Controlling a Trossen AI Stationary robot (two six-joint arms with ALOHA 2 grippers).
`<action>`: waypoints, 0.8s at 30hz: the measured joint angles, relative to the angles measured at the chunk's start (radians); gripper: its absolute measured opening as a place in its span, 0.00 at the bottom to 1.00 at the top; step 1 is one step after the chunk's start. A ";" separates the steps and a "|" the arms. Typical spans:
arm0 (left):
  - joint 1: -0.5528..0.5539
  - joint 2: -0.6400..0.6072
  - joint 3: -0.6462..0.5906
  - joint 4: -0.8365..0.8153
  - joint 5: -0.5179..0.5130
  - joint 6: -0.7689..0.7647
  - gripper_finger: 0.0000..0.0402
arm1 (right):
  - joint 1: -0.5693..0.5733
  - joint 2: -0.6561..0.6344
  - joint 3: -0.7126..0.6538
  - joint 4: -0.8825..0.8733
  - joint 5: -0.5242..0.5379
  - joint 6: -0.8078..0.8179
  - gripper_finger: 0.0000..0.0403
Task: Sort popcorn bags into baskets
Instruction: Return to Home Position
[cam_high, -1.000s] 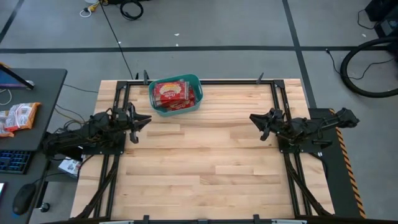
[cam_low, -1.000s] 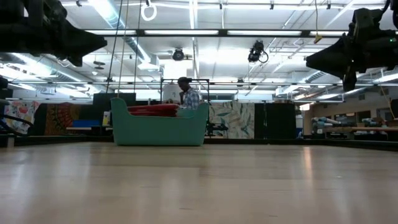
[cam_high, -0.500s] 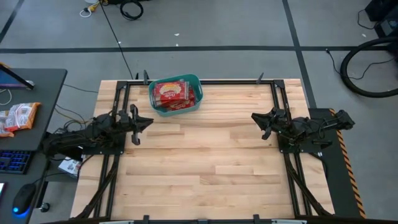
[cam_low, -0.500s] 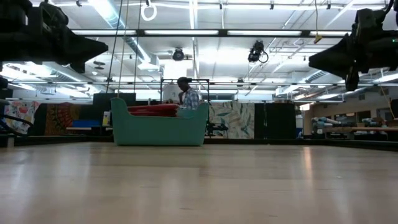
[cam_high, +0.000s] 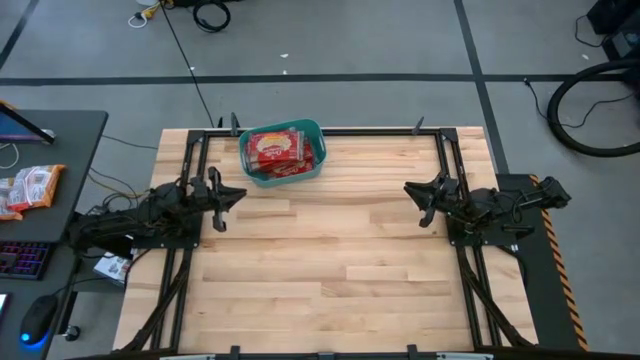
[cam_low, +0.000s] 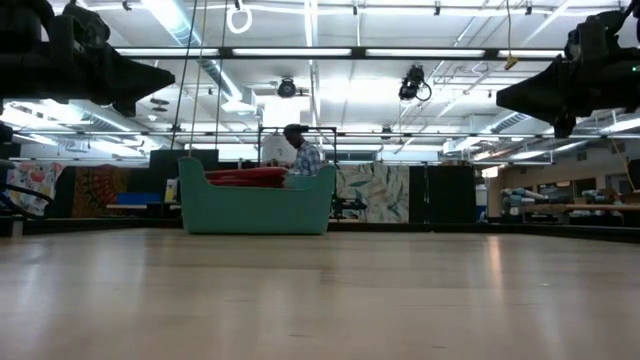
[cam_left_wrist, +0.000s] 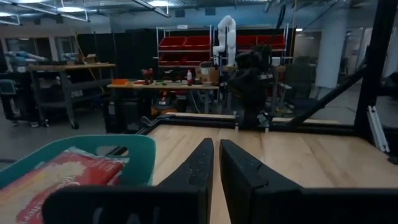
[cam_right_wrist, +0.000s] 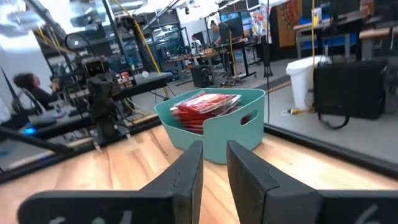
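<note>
- Settling back on the left side of the table, the left gripper (cam_left_wrist: 216, 146) has its fingers drawn almost together with only a sliver between them, and nothing is held.
- Compare half a second back: it has hardly shifted at all, so this arm looks parked, well above the boards and near the tub's corner.
- Across the way, the right gripper (cam_right_wrist: 214, 148) is much the same: a narrow gap, nothing in it, aimed across the table (cam_high: 330, 260) at its partner.
- A second ago it was angled a touch differently; now it has stopped, in nearly the same place.
- Out from the tools, the teal tub (cam_high: 285, 179) sits at the far edge, left of centre, close to the left gripper and well apart from the right one.
- The popcorn bags (cam_high: 278, 148) are stacked inside it, red tops showing at the rim in the low view.
- No red packet shows on the bare boards, so the sorting looks finished.
- With both arms this quiet, my read is the retreat is all but done.
</note>
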 joint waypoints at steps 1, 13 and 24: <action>0.000 0.000 0.000 -0.001 0.000 -0.010 0.08 | 0.000 0.000 0.000 0.000 0.000 -0.023 0.19; 0.000 0.000 0.000 -0.004 0.000 -0.119 0.08 | 0.000 0.000 0.000 0.001 0.000 -0.051 0.19; 0.000 0.000 -0.001 -0.004 0.000 -0.123 0.08 | 0.000 0.000 0.000 0.001 -0.001 -0.051 0.19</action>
